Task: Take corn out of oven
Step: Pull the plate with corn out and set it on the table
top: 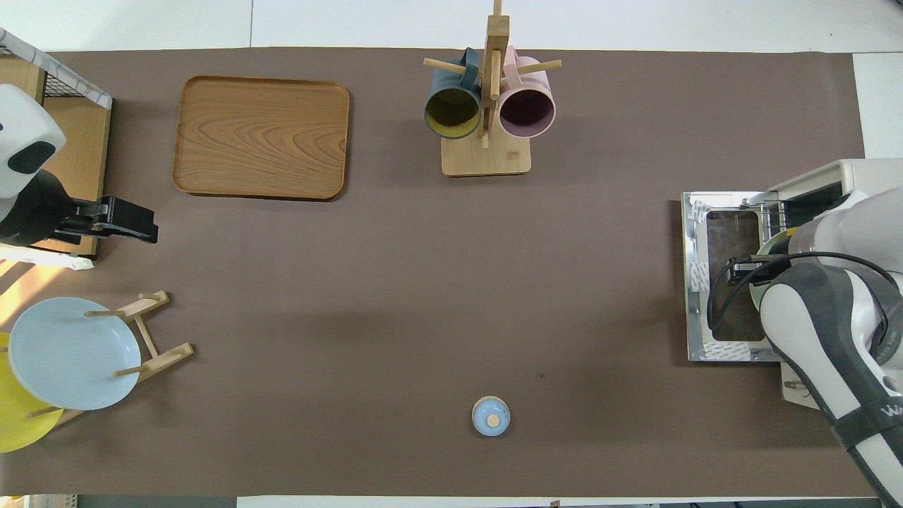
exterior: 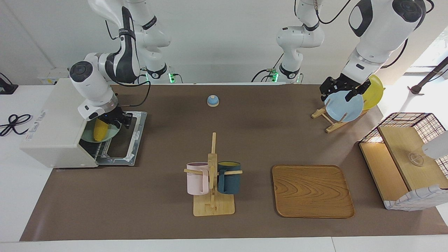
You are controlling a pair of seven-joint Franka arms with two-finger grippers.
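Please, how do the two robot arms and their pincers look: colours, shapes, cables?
Both arms have glossy white, rounded shells with dark grey joint sections and round dark caps at the joints. Thin black cables loop along them, and green lights glow at the bases. The right pincer and the left pincer are black and angular.
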